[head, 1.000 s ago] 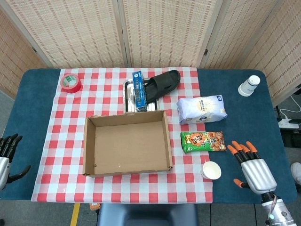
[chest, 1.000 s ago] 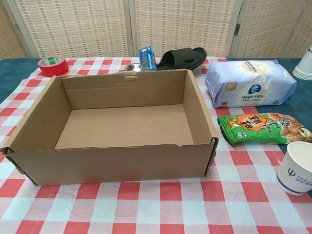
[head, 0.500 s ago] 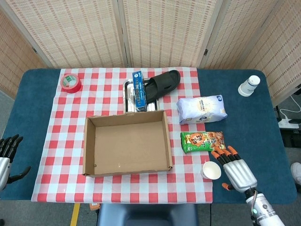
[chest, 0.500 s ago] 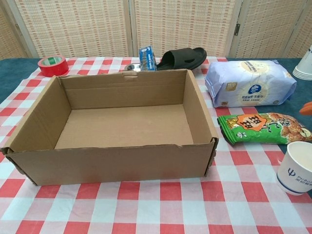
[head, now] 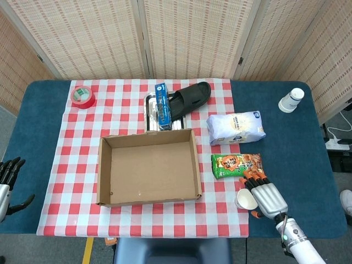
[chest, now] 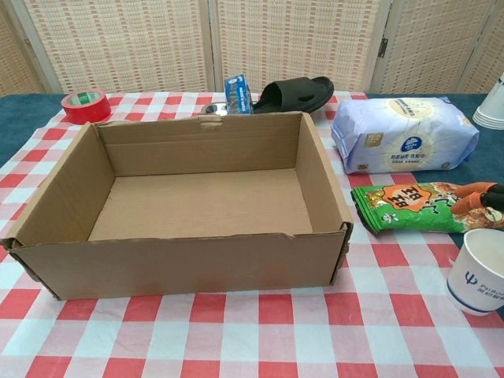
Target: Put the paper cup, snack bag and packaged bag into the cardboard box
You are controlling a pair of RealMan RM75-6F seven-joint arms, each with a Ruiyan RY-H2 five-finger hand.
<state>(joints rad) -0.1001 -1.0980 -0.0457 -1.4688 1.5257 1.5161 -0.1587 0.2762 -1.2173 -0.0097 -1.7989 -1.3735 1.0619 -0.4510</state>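
Observation:
The open, empty cardboard box (head: 100, 170) (chest: 181, 264) sits mid-table. To its right lie the white packaged bag (head: 235, 127) (chest: 402, 134) and, nearer me, the green snack bag (head: 235, 164) (chest: 409, 209). A white paper cup (head: 245, 199) (chest: 479, 272) stands upright by the cloth's front right corner. My right hand (head: 265, 196) is right beside the cup, fingers apart and stretched over its right rim toward the snack bag, holding nothing. Its orange fingertips (chest: 472, 198) show at the chest view's right edge. My left hand (head: 6, 184) hangs open at the table's front left edge.
At the back, a red tape roll (head: 82, 97), a blue carton (head: 163, 103) on a metal tray (head: 149, 104) and a black slipper (head: 191, 96) lie on the checked cloth. A stack of paper cups (head: 291, 100) stands at the far right on the blue table.
My right hand has moved left and forward from the blue table edge to the paper cup, and its fingertips have entered the chest view. The left hand has barely moved.

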